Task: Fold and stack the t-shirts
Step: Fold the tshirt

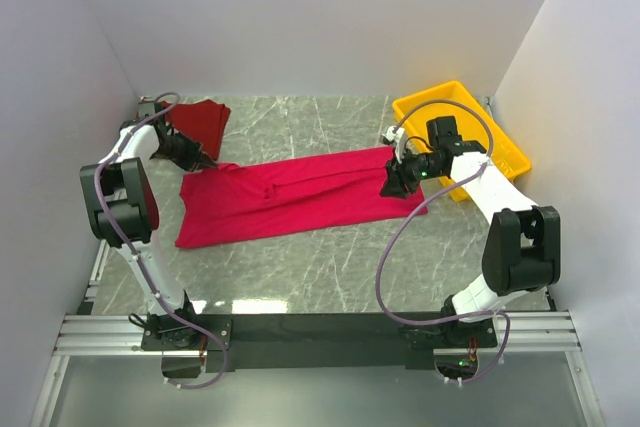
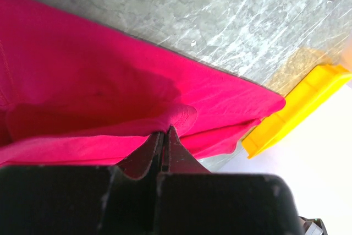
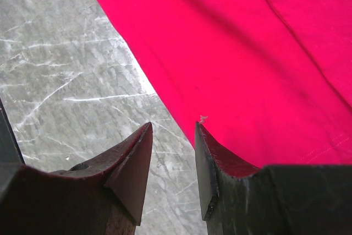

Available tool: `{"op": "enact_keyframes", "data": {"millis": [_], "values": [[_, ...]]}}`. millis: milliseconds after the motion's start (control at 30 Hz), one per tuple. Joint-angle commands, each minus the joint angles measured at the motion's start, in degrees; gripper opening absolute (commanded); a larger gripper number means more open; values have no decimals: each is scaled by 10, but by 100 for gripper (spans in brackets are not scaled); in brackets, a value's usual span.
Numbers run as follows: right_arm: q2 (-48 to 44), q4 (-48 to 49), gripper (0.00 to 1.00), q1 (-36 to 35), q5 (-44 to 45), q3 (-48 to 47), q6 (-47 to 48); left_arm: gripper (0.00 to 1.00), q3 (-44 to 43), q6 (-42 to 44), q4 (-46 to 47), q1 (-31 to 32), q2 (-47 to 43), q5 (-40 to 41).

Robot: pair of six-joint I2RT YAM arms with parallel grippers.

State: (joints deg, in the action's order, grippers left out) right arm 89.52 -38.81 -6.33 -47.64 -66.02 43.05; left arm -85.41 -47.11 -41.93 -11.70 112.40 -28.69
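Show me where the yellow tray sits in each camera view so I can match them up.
Top external: the yellow tray is at the upper right, near the far corner of the table.
Left wrist: it is at the right edge, about mid-height.
Right wrist: not in view.
Shared landmark: the crimson t-shirt shows in all three views.
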Motion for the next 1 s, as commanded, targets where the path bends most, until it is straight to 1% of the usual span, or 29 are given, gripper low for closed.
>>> {"op": "enact_keyframes", "data": {"millis": [0, 133, 200, 233, 300, 333, 433, 500, 600, 633, 800, 833, 967], "values": [[-7, 2, 44, 4, -6, 3, -2, 1, -19, 17, 5, -3, 12, -11], [-9, 0, 44, 4, -6, 5, 2, 4, -18, 19, 2, -7, 16, -6], [-8, 0, 44, 4, -6, 6, 2, 12, -16, 18, 6, -10, 12, -3], [-8, 0, 44, 4, -4, 7, 2, 22, -15, 17, 7, -10, 9, 2], [-8, 0, 44, 4, -3, 7, 2, 30, -18, 15, 16, -14, -5, 6], [-7, 0, 44, 4, -2, 7, 2, 37, -19, 16, 19, -14, -12, 13], [-7, 0, 44, 4, 2, 6, 0, 44, -31, 23, 26, -17, -37, 35], [-7, 1, 44, 4, 4, 5, -1, 44, -36, 28, 26, -17, -55, 55], [-7, 1, 44, 4, 8, 3, -4, 40, -27, 35, 39, -19, -83, 71], [-7, 1, 44, 4, 9, 2, -5, 40, -19, 39, 47, -19, -89, 71], [-4, -3, 44, 4, 15, -2, -3, 46, -14, 110, 10, -18, -92, 82], [-4, -1, 44, 4, 21, -3, -4, 46, -2, 137, 4, -18, -98, 79], [-1, 7, 44, 5, 52, -7, -16, 46, 27, 185, -12, -15, -118, 111]]}}
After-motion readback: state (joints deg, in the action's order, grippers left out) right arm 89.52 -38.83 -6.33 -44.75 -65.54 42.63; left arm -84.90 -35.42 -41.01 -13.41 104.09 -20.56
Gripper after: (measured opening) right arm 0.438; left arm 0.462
